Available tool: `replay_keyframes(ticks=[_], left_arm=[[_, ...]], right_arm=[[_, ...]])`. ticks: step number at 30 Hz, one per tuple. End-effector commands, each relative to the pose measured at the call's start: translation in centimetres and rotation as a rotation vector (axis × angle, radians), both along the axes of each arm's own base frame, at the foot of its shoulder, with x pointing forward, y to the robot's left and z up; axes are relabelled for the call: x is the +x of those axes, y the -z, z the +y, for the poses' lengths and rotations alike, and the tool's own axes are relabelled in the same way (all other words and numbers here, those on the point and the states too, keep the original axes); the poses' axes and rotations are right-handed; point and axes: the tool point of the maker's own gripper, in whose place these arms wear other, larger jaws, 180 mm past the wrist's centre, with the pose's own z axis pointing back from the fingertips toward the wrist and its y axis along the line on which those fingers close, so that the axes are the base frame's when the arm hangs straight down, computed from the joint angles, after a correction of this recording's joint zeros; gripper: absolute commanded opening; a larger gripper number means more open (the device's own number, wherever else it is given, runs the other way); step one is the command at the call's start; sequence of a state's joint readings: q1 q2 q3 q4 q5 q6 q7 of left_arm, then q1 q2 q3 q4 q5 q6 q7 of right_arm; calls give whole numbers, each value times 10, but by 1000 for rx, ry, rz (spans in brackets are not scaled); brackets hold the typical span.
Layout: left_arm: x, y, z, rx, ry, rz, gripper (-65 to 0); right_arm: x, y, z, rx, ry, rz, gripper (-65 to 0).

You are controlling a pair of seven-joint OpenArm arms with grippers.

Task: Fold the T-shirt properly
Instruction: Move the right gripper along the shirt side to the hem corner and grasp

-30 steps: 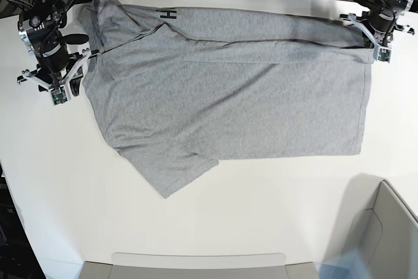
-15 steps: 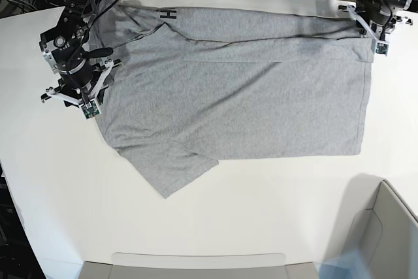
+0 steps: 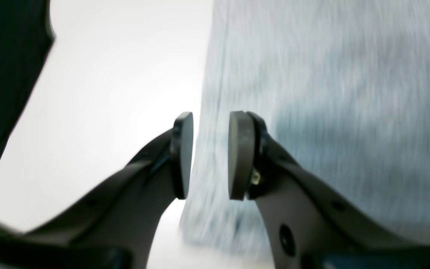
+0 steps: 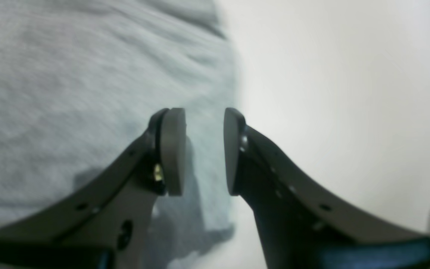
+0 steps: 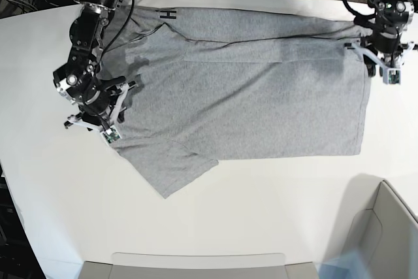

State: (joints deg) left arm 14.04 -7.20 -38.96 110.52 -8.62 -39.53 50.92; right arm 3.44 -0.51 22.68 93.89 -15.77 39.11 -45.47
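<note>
Fingers parted, grey T-shirt flat, apparently part-folded

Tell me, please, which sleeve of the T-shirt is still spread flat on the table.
The sleeve pointing toward the near table edge; the far one is folded over the T-shirt, showing black lettering.

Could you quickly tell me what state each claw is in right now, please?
Left claw: open, holding nothing, over the T-shirt edge.
Right claw: open, holding nothing, over the T-shirt's edge.
</note>
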Motion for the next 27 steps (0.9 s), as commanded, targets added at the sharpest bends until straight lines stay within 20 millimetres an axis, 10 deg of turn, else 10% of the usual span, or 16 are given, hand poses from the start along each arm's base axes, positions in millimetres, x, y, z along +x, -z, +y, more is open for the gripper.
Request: replay_keyframes(ticks=[1,13,27], left_arm=[[21,-12,-13,-11,57,-68,-480],[51,-6,-55,-63,178,-80,-480],[45,28,-37,-79,177,26,-480]], right_arm=[[19,-14,8,14,-38,-47,-471],[76,2,24,99,-62,46,-471],[-13,61,11,62,-12,177,-471]])
